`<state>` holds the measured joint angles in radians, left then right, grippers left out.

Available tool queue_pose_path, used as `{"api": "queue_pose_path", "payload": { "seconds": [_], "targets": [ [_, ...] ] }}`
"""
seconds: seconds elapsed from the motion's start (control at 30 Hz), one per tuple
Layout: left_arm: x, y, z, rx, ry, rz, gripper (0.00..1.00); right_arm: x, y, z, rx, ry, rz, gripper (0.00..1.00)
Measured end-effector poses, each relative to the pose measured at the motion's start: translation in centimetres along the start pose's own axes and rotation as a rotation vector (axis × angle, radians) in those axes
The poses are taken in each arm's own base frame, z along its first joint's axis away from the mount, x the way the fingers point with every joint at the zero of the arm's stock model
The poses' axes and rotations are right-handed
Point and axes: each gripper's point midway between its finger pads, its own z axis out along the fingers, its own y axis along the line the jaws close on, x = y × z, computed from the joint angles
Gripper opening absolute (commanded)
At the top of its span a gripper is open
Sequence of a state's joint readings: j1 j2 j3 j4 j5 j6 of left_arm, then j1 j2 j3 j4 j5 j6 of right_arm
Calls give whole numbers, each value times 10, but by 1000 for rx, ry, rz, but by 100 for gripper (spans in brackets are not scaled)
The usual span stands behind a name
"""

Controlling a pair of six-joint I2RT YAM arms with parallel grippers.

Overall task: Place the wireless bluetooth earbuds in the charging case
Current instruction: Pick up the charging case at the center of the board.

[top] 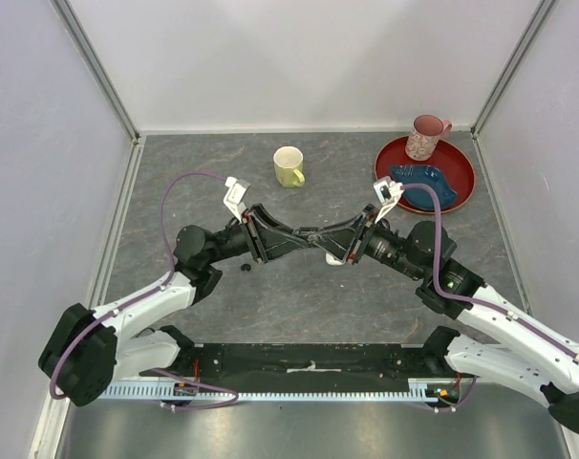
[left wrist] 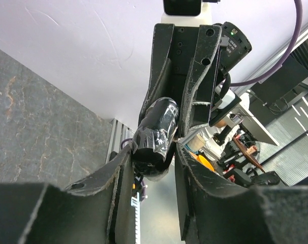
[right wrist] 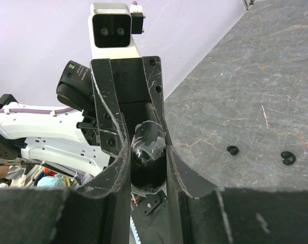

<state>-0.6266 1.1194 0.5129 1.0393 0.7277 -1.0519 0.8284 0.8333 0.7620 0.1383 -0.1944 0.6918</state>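
table: grey, stone-patterned, walled on three sides by pale panels.
red plate: far right corner, carrying a pink mug at its back edge and a blue dish-like piece across its front.
right gripper: raised over mid-table, fingers clamped on one end of the charging case.
left gripper: facing the right one tip to tip, fingers drawn in close on either side of the case's other end; pressing or just short of it, cannot tell.
yellow mug: upright, back centre, well apart from the plate.
charging case: black, glossy, rounded, held off the table between both pairs of fingers.
black earbud: lying on the table, outside the case, off to one side of the grippers.
second black earbud: near the first, not touching it.
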Motion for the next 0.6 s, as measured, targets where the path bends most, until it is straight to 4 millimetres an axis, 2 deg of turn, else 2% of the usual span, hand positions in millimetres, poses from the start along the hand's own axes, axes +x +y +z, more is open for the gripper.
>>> {"api": "queue_pose_path", "payload": {
  "seconds": [0.07, 0.2, 0.3, 0.5, 0.6],
  "targets": [
    [-1, -1, 1, 4, -5, 0, 36, -1, 1, 0, -6, -2, -1, 1],
    [-2, -2, 2, 9, -16, 3, 36, -2, 3, 0, -15, -8, -3, 1],
    [-3, -3, 3, 14, -21, 7, 43, -3, 4, -1, -20, -12, -5, 1],
    [-4, -3, 4, 13, -28, 7, 47, -3, 4, -1, -19, -11, -4, 1],
    [-3, -3, 5, 12, -29, 3, 45, -1, 2, -1, -16, -7, -3, 1]
  ]
}}
